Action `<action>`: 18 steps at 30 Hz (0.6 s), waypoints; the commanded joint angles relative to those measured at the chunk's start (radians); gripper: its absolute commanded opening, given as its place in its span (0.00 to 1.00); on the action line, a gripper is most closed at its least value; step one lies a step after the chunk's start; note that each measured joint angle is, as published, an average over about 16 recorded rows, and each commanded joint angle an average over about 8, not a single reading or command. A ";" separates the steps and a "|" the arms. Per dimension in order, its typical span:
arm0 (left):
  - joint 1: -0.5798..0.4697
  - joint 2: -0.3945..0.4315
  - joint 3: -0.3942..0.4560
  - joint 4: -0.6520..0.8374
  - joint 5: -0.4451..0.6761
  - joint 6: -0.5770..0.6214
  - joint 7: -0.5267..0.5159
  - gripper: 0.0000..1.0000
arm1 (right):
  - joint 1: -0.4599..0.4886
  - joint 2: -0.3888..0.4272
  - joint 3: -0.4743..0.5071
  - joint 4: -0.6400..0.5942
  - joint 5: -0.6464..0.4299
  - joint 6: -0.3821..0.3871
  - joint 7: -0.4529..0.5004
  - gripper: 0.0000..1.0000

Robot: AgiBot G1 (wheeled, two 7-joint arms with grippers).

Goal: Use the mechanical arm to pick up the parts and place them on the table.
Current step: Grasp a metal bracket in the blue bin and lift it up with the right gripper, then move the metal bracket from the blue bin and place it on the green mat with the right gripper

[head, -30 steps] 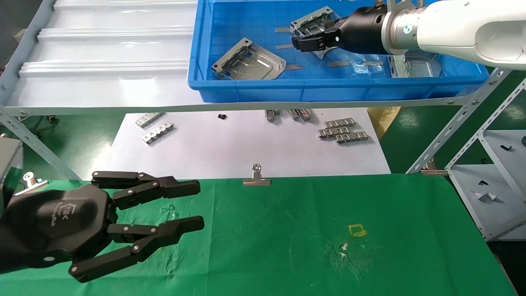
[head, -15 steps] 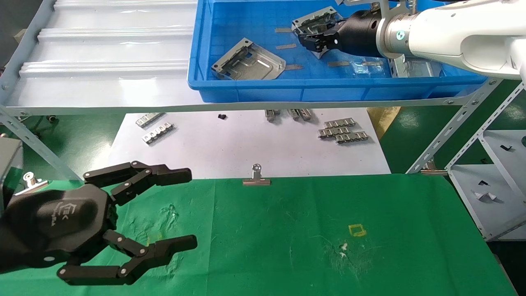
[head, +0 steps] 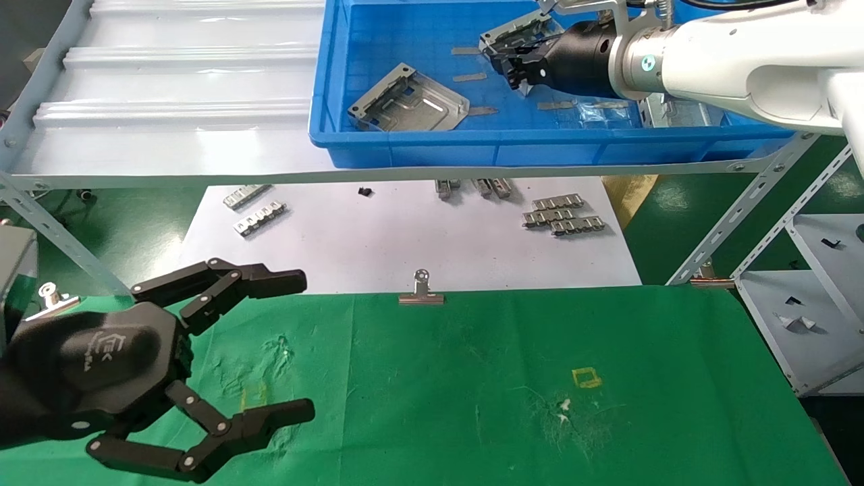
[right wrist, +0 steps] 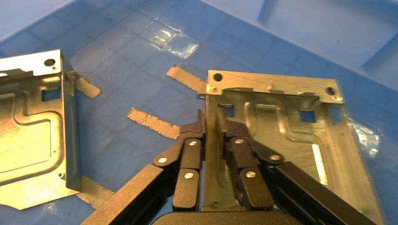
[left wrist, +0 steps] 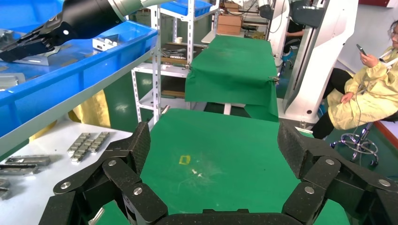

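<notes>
My right gripper (head: 509,62) reaches into the blue bin (head: 418,145) on the shelf. It is shut on the folded-up edge of a grey sheet-metal part (head: 518,30). In the right wrist view the fingers (right wrist: 212,126) pinch that part's side wall (right wrist: 286,126). A second part (head: 408,102) lies in the bin nearer the left end and shows in the right wrist view too (right wrist: 33,131). A third part (head: 682,111) lies under my right arm. My left gripper (head: 300,343) is wide open and empty over the green table (head: 472,378), as the left wrist view (left wrist: 213,145) also shows.
Tan tape bits (head: 469,76) lie in the bin. Small ridged metal strips (head: 563,214) lie on the white sheet (head: 405,250) under the shelf. A metal clip (head: 421,290) holds the cloth's far edge. A grey rack (head: 796,304) stands at the right.
My left gripper's fingers have spread much wider. My right gripper has come down slightly in the bin and closed on the part it holds.
</notes>
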State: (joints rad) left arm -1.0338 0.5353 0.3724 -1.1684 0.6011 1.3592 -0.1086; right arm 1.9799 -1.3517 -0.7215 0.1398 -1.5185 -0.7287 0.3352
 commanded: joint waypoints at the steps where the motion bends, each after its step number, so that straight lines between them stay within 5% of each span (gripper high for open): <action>1: 0.000 0.000 0.000 0.000 0.000 0.000 0.000 1.00 | -0.003 0.000 -0.002 0.005 0.005 0.000 0.002 0.00; 11: 0.000 0.000 0.000 0.000 0.000 0.000 0.000 1.00 | 0.049 0.028 0.012 0.016 0.048 -0.090 -0.047 0.00; 18: 0.000 0.000 0.000 0.000 0.000 0.000 0.000 1.00 | 0.123 0.089 0.036 0.047 0.098 -0.329 -0.122 0.00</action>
State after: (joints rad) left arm -1.0338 0.5353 0.3724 -1.1684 0.6011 1.3592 -0.1086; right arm 2.1056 -1.2578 -0.6925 0.1886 -1.4274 -1.0852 0.2130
